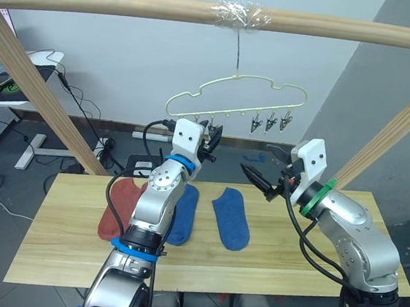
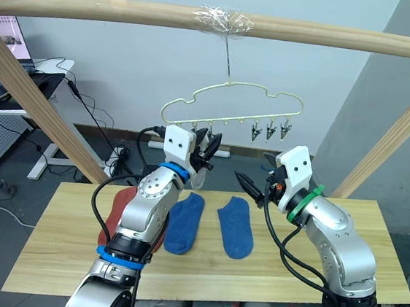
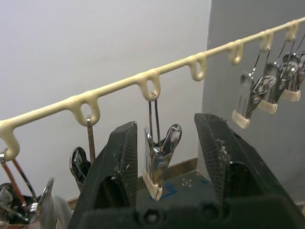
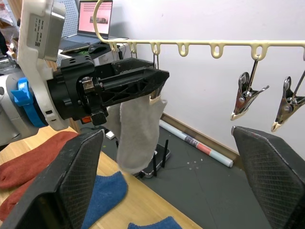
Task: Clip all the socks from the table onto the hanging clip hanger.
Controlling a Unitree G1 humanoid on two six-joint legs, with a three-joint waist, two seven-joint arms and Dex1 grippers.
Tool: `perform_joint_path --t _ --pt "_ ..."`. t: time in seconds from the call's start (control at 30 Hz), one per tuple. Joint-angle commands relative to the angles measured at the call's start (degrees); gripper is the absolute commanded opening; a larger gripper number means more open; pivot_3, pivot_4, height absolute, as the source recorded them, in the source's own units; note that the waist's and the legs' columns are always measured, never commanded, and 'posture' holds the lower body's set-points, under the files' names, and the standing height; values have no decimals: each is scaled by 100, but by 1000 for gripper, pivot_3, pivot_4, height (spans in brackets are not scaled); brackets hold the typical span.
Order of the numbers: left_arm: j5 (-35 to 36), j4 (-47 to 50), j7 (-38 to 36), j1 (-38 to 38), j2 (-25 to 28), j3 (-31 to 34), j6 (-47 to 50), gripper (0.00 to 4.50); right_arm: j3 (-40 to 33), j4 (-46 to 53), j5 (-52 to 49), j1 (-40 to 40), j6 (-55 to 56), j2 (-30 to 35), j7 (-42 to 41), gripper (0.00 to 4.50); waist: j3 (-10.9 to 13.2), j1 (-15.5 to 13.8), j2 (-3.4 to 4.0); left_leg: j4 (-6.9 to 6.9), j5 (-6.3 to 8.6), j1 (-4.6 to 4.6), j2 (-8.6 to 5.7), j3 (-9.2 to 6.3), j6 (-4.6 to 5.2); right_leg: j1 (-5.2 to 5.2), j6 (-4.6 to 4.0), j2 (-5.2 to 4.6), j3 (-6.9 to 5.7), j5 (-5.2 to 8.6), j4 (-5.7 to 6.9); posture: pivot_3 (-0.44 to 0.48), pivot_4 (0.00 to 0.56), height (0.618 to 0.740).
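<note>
Two black fingers of the left gripper (image 3: 164, 162) stand spread on either side of a small dark metal clip (image 3: 159, 164) that hangs from a loop of the thin pale-yellow wire clip hanger (image 1: 234, 101), neither finger clearly pressing it. Seen from the right wrist, a light grey ankle sock (image 4: 138, 133) hangs straight down just behind those fingers, its top edge at a clip by their tips. More clips hang beside the fingers: others close on one side, three together well apart toward the hanger's far end (image 1: 270, 122). Right gripper (image 1: 262, 170) hovers near the left one, below the hanger, fingers spread wide with nothing between them, pointing toward the grey sock. Beneath both grippers, on the long pale-yellow plank table (image 1: 310, 271), lie two blue ankle socks (image 1: 231, 218) side by side, and rust-red sock fabric (image 1: 118, 210) partly hidden by the left arm. Hanger's hook goes up to a taped spot on the round wooden pole (image 1: 96, 1).
</note>
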State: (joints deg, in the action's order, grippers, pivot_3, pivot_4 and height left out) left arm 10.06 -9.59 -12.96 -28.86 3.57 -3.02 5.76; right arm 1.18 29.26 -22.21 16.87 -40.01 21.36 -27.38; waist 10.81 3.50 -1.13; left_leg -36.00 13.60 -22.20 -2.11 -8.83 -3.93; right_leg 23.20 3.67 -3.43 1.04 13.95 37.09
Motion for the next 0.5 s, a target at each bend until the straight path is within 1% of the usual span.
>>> perform_joint_path --t 0.03,0.33,0.5 --pt "-58 68 -26 -115 -37 36 -166 2077 -74 174 -118 109 54 -5 22 4500 0 6 0 0 0 0 0 0 0 0 -1 0 0 0 0 -159 157 740" --pt "-216 -67 -74 -163 -60 -34 -278 2077 -39 93 -34 98 99 15 35 4500 0 19 0 -3 -1 0 0 0 1 0 -1 0 0 -2 3 -165 154 740" --pt "-155 -116 -173 -170 -129 -21 -204 2077 -73 93 -55 119 85 -2 66 4500 0 34 0 -3 -1 0 0 0 1 0 -3 0 0 -4 3 -171 153 740"
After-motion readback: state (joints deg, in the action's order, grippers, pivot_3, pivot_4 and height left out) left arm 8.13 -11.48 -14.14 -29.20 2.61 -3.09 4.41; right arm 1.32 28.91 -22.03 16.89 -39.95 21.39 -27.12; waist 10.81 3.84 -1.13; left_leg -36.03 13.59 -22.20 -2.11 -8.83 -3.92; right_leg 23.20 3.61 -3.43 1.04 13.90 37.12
